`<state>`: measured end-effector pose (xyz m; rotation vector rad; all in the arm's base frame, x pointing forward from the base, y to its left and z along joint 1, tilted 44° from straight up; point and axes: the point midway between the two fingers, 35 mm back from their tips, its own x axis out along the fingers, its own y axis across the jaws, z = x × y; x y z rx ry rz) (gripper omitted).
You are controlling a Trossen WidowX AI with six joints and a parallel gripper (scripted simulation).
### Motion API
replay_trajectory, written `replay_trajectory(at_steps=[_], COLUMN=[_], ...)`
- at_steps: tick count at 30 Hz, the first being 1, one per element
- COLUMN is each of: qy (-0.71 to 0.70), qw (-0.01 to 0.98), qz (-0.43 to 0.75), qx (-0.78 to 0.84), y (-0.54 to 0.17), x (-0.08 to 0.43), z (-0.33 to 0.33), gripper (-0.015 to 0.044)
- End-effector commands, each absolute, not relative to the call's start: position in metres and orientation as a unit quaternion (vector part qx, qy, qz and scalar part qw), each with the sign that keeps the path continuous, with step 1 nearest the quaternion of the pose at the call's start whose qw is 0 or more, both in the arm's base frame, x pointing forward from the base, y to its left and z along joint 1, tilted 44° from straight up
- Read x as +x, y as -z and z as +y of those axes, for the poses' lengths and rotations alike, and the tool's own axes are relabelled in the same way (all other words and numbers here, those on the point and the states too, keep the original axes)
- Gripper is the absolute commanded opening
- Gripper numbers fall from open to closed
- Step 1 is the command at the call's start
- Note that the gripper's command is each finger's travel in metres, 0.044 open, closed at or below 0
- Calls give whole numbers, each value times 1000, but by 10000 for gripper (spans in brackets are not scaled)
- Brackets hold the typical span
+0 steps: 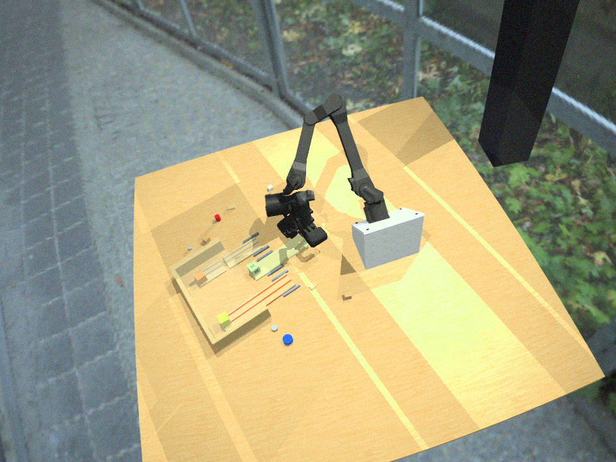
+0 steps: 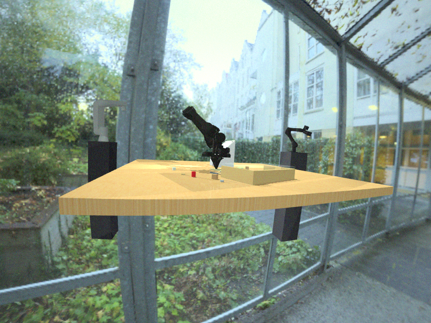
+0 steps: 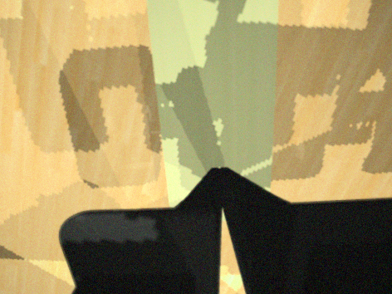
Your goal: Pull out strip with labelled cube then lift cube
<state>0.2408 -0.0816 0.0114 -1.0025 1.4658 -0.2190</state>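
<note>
A pale green strip (image 1: 271,263) (image 3: 249,87) runs out of the open side of the low wooden tray (image 1: 192,307) (image 2: 257,176), between grey bars (image 1: 264,256). A green cube (image 1: 253,269) with a dark mark sits on its tray end. My gripper (image 2: 216,168) (image 3: 218,175) is shut with nothing between its fingers; its tips point down at the green strip, and contact is hard to tell. An orange cube (image 1: 200,276) sits on another strip, which shows a gap along its length. A yellow-green cube (image 1: 224,318) stands at the end of two red lines.
A red cylinder (image 1: 217,217) (image 2: 193,174), a brown block (image 1: 205,241) (image 2: 214,176) and a white cube (image 1: 270,188) (image 2: 174,169) lie beyond the tray. A blue disc (image 1: 287,339) lies by its near corner. A white block (image 1: 393,241) stands at the arm's base.
</note>
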Motion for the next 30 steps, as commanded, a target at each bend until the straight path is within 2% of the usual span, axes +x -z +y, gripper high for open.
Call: replay_trajectory(at_steps=[1,25,30], qy=[96,96,95], qw=[612,612,615], qz=[653,653,651], qx=[-436,-436,-435], y=[-7,-7,-36], x=[229,229,238], z=[-89,-89,-57], gripper=[0,0,0])
